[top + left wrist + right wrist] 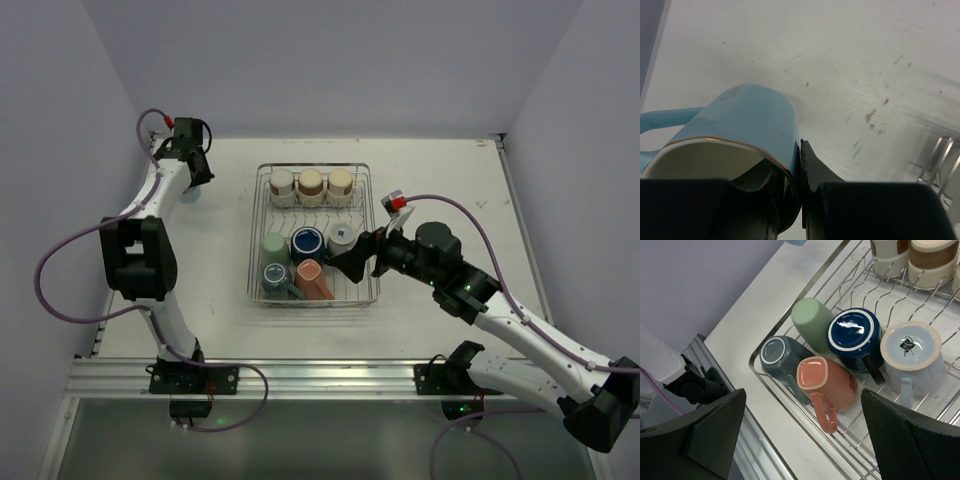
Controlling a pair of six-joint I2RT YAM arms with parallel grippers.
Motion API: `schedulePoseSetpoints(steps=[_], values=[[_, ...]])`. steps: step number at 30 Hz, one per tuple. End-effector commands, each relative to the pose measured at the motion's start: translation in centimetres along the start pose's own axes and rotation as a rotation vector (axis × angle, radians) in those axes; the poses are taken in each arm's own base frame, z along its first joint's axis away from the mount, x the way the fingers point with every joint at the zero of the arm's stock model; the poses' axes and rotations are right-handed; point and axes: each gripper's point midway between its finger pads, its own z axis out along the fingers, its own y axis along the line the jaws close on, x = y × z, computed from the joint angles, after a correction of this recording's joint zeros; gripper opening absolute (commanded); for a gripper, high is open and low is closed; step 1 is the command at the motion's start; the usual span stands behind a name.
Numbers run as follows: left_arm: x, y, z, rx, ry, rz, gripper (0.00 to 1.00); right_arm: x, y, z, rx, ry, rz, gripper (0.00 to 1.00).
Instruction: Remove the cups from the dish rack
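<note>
Left claw (790, 175) pinches the rim of one light blue mug (740, 120) near the far left corner of the table (865, 60). The mug's mouth faces the wrist and its handle is cut off at the left. Right claw (805, 410) hangs spread over the dish rack (312, 215), which holds eight cups. Three cream cups (311, 186) sit in the far row, cropped in the wrist view. Five near cups (855, 335) are tilted bottom-up.

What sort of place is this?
Likely a lab test bench, not a kitchen: white table boxed by plain walls, arms bolted at its edge, one dish rack of cups.
</note>
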Motion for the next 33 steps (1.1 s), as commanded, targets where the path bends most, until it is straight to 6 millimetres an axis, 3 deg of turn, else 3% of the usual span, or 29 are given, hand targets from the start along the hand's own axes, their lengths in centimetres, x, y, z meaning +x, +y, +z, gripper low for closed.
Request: schedulePoseSetpoints(steps=[1, 8, 15, 20, 21, 23, 24, 28, 30, 31, 33], values=[[-3.1, 2.3, 1.2, -0.054, -0.047, -0.008, 0.0, 1.0, -0.5, 0.2, 0.009, 0.034, -0.03, 0.99], [-1.9, 3.9, 5.0, -0.097, 0.045, 0.01, 0.0, 1.6, -1.2, 0.6, 0.037, 0.055, -0.031, 0.99], [-0.9, 5.0, 6.2, -0.112, 0.08, 0.009, 0.35, 2.0, -1.3, 1.0, 0.05, 0.079, -0.043, 0.99], [-0.7, 5.4, 6.0, -0.104, 0.076, -0.004, 0.53, 2.5, -0.8, 1.4, 0.039, 0.114, -0.058, 0.99], [-1.2, 5.4, 5.4, -0.096, 0.061, -0.014, 0.63, 2.7, -0.8, 1.5, 0.036, 0.123, -0.063, 0.99], [-2.2, 4.7, 4.5, -0.055, 0.032, -0.038, 0.74, 2.9, -0.1, 1.6, 0.019, 0.145, -0.082, 0.99], [-3.5, 4.2, 3.2, -0.018, -0.007, -0.056, 0.84, 3.3, -0.1, 1.9, 0.018, 0.162, -0.096, 0.99], [-6.0, 3.0, -0.5, 0.078, -0.1, -0.117, 0.98, 3.7, 0.6, 2.9, 0.048, 0.203, -0.167, 0.99], [-6.8, 2.5, -2.9, 0.132, -0.155, -0.151, 1.0, 5.4, 0.6, 3.7, 0.079, 0.272, -0.201, 0.99], [-6.8, 1.8, -3.6, 0.176, -0.162, -0.165, 1.0, 4.8, 0.6, 4.1, 0.105, 0.265, -0.217, 0.99], [-6.6, 1.6, -5.8, 0.227, -0.202, -0.187, 1.0, 5.9, 0.4, 4.7, 0.148, 0.303, -0.249, 0.99]])
